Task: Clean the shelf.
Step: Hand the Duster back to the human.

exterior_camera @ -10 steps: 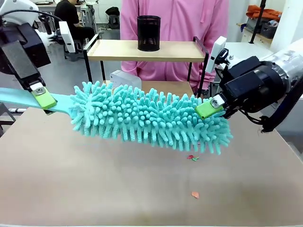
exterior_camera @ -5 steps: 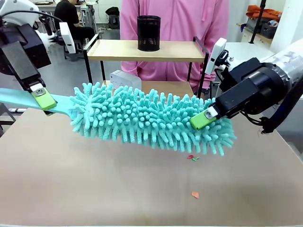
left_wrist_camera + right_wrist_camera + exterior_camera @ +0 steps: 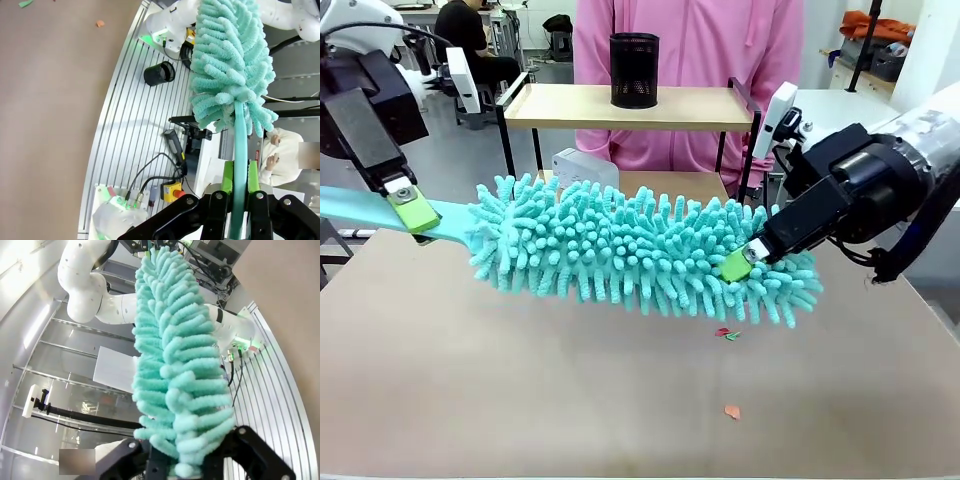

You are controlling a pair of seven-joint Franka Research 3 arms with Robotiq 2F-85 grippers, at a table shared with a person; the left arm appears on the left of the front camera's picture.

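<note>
Left hand (image 3: 415, 212) is clamped on the flat teal handle (image 3: 240, 145) of the duster (image 3: 640, 255), green pads (image 3: 227, 176) pressing both faces of the strip just short of the fluffy head. Right hand (image 3: 738, 265) is pinched shut into the chenille at the duster's far end.

The duster hangs level above the tabletop (image 3: 520, 380), in front of the shelf (image 3: 620, 105). Behind the shelf stands a person in pink (image 3: 710, 45). A black mesh cup (image 3: 634, 70) sits on the shelf's top board, and small scraps (image 3: 726, 334) lie on the tabletop under the duster's right end.

Judgement: the duster is light, its head soft and yielding, so the right-hand pinch likely holds fibres only and may slip. The stiff handle is the reliable hold.
</note>
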